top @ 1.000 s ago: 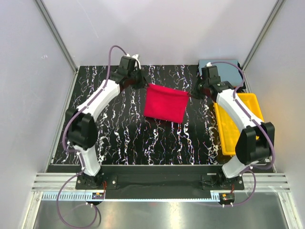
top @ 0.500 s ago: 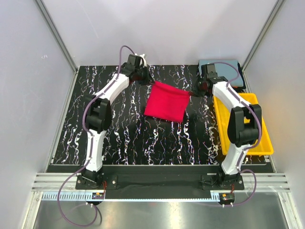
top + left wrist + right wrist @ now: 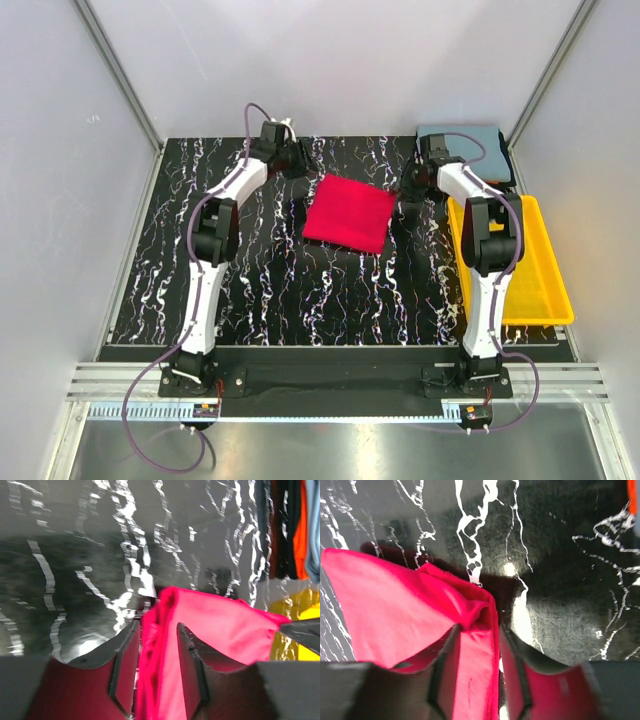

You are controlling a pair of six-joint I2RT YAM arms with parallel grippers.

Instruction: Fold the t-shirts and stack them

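Observation:
A folded bright red t-shirt [image 3: 348, 213] lies flat on the black marbled table. My left gripper [image 3: 308, 170] is at its far left corner and my right gripper [image 3: 408, 190] at its far right corner. In the left wrist view my left gripper [image 3: 157, 627] is open, and the red t-shirt [image 3: 225, 625] edge lies loose between the fingers. The right gripper [image 3: 479, 627] is open too, with a bunched corner of the red t-shirt [image 3: 385, 600] between its fingers and a gap beside the cloth. A grey-blue t-shirt [image 3: 482, 136] tops a stack at the back right.
A yellow tray [image 3: 545, 290] sits along the table's right side, next to the right arm. In the left wrist view the stack's edge shows dark [image 3: 285, 530], orange [image 3: 300, 535] and grey-blue [image 3: 314, 530] layers. Walls close in the table at the back and both sides.
Both grippers went from shut on the red t-shirt's far corners to open. The shirt's far edge, held raised before, has dropped and now lies flat on the table.

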